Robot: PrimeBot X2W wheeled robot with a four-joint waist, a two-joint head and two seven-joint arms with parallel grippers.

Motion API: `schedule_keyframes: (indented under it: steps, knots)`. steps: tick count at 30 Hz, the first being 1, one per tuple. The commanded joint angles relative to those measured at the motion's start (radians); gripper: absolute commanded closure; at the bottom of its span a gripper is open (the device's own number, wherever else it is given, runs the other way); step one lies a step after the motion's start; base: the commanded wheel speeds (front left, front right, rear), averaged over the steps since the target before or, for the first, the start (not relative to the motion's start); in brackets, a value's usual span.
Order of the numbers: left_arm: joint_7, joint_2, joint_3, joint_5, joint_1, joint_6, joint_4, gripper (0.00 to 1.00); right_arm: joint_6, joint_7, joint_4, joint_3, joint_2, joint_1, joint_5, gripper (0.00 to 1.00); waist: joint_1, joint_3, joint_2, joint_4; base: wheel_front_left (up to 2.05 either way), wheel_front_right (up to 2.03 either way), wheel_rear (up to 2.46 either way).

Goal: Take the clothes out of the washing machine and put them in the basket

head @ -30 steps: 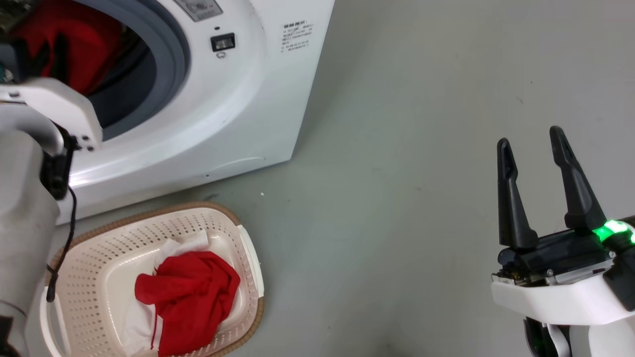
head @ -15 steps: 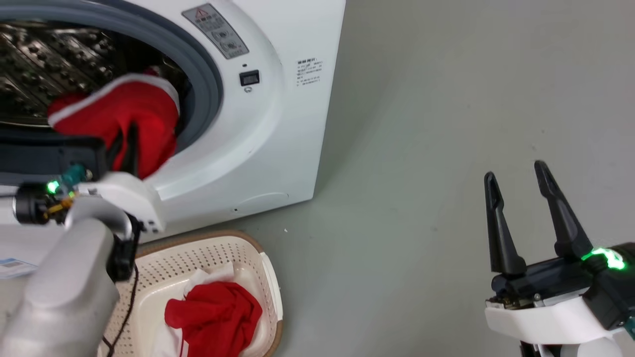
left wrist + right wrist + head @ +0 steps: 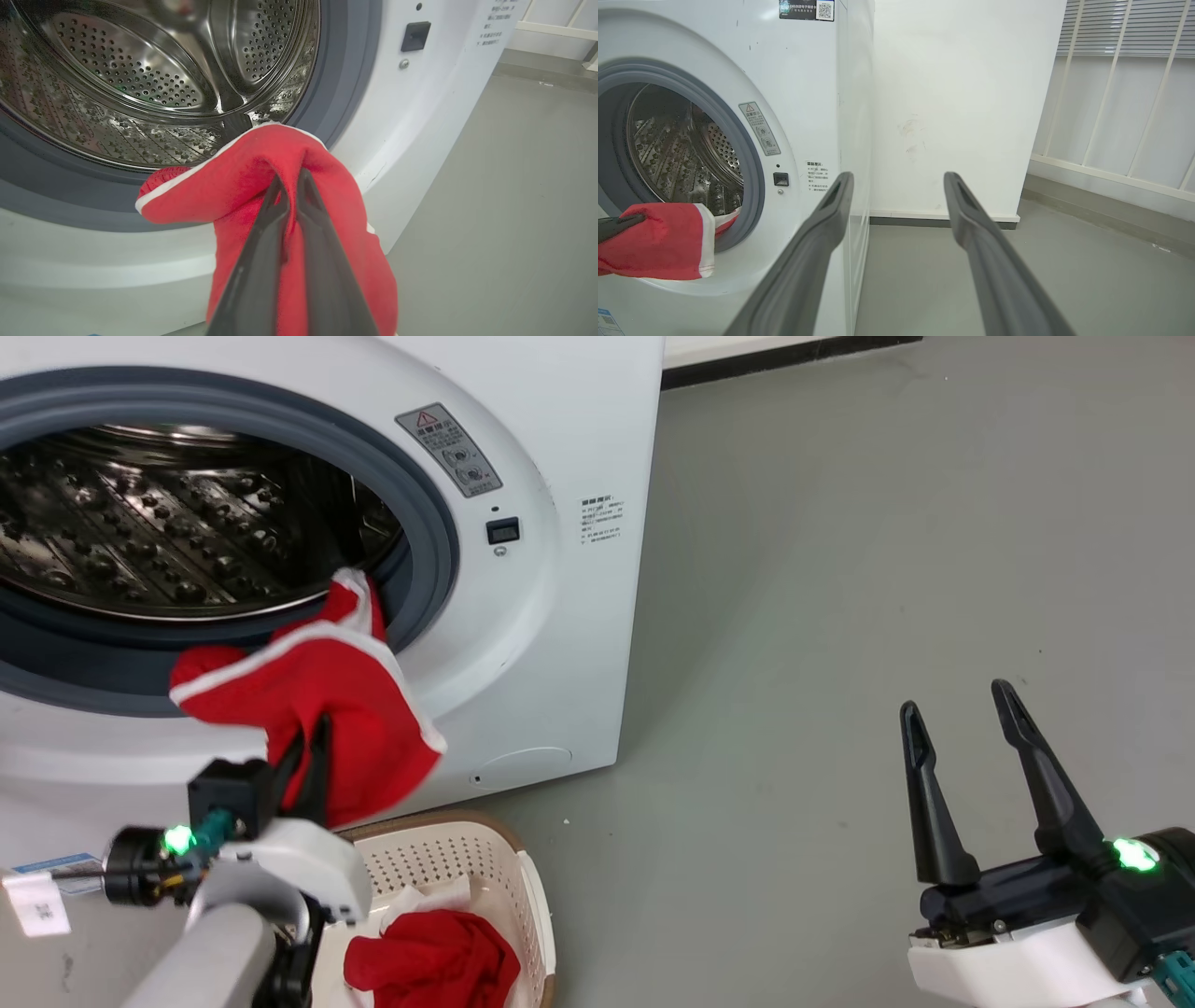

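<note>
my left gripper (image 3: pixel 313 735) is pinched tight on a red garment (image 3: pixel 317 677) hanging out of the washing machine (image 3: pixel 560 635), its far end draped over the grey seal (image 3: pixel 441 537), i think. nearer, the basket (image 3: pixel 467 859) holds more red clothes (image 3: pixel 429 961). my right gripper (image 3: pixel 957 702) hangs spread wide on the right, over the floor (image 3: pixel 794 616).

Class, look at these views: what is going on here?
The robot's left gripper is shut on a red garment with white trim at the opening of the washing machine, above the basket. The basket already holds red and white clothes. What shows of the drum looks empty. The right gripper is open, off to the side over the floor.
</note>
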Motion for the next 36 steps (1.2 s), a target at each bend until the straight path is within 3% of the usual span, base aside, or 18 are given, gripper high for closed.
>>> schedule_keyframes:
  steps: [1,7,18,36]
  knots:
    - [0.013,0.009,-0.015,0.005,0.056,0.014,-0.038,1.00,0.000,-0.002,0.002,0.001,0.001,0.020,-0.004,0.00,0.0003,-0.020,0.0000,0.004,0.00,0.00,0.00]
    - [0.022,0.002,-0.039,-0.014,0.136,0.012,-0.064,1.00,0.000,-0.002,0.006,0.000,0.001,0.038,-0.009,0.00,0.0003,-0.049,0.0000,0.005,0.00,0.00,0.00]
    - [0.008,-0.038,-0.064,-0.040,0.207,-0.013,0.019,1.00,0.000,-0.002,0.003,0.002,0.001,0.039,-0.018,0.00,0.0003,-0.049,0.0000,-0.011,0.00,0.00,0.00]
    - [0.007,-0.123,-0.089,-0.053,0.031,-0.141,0.431,1.00,0.000,-0.002,-0.027,0.013,0.001,-0.078,0.017,0.00,0.0003,0.163,0.0000,-0.068,0.00,0.00,0.00]
